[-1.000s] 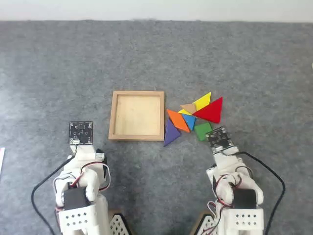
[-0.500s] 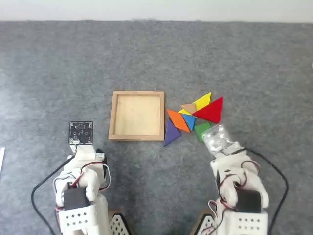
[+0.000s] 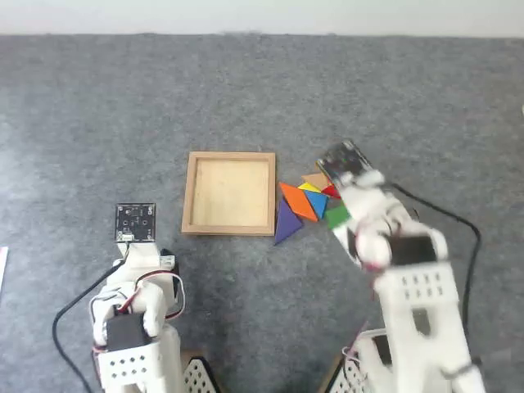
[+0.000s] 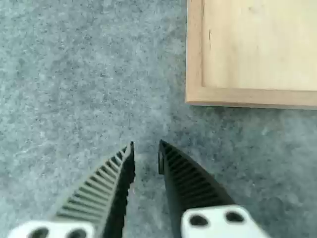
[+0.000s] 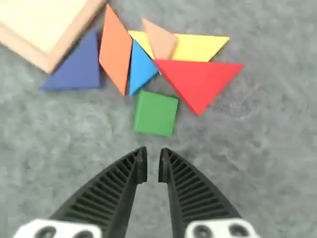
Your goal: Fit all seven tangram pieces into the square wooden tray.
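Note:
The square wooden tray (image 3: 229, 194) lies on the grey carpet with nothing in it; its rim (image 4: 194, 54) and one corner (image 5: 47, 29) also show in the wrist views. To its right lies a cluster of pieces: purple triangle (image 5: 77, 67), orange parallelogram (image 5: 115, 49), blue triangle (image 5: 140, 67), green square (image 5: 156, 113), red triangle (image 5: 198, 79), yellow triangle (image 5: 193, 45) and tan triangle (image 5: 159, 39). My right gripper (image 5: 151, 166) hovers slightly open and holds nothing, just short of the green square. The right arm (image 3: 385, 237) covers much of the red and yellow triangles from above. My left gripper (image 4: 146, 148) is slightly open over bare carpet near the tray's corner.
The left arm (image 3: 135, 286) stands folded at the front left, short of the tray. Grey carpet stretches all around the tray and the pieces. A pale strip runs along the far edge (image 3: 262, 16), and a white edge (image 3: 2, 266) shows at the far left.
The right arm has risen and swung forward over the cluster of pieces, hiding most of the red and yellow triangles in the high view. The left arm and all pieces stayed put.

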`<state>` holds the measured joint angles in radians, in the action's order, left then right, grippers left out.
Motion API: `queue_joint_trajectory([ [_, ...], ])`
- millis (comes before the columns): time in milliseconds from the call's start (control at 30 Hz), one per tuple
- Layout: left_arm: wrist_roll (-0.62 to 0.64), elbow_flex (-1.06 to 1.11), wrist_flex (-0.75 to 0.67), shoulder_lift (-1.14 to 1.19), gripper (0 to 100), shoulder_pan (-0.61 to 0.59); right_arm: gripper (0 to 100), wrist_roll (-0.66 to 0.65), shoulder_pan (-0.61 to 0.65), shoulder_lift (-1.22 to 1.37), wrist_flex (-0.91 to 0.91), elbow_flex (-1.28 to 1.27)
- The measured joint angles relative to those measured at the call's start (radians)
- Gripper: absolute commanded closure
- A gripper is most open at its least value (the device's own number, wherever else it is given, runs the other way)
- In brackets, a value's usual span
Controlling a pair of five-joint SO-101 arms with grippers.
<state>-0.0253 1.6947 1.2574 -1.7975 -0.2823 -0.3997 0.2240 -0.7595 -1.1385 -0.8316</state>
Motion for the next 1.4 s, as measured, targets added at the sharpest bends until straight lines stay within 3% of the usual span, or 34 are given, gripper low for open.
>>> queue_joint_trajectory([
  [133, 0.0, 0.0, 0.0, 0.0, 92, 0.0, 92.8, 0.29, 0.006, 0.189, 0.084, 0.115],
  [400, 0.0, 0.0, 0.0, 0.0, 92, 0.0, 92.8, 1.125, 0.009, 0.394, 0.121, 0.212],
  [500, 0.0, 0.0, 0.0, 0.0, 92, 0.0, 87.5, 1.283, 0.011, 0.439, 0.123, 0.212],
  [667, 0.0, 0.0, 0.0, 0.0, 92, 0.0, 74.8, 1.333, -0.002, 0.494, 0.12, 0.245],
  [900, 0.0, 0.0, 0.0, 0.0, 92, 0.0, 75.2, 1.396, 0.003, 0.64, 0.089, 0.353],
  [1400, 0.0, 0.0, 0.0, 0.0, 92, 0.0, 74.9, 1.369, -0.044, 0.838, 0.089, 0.509],
])
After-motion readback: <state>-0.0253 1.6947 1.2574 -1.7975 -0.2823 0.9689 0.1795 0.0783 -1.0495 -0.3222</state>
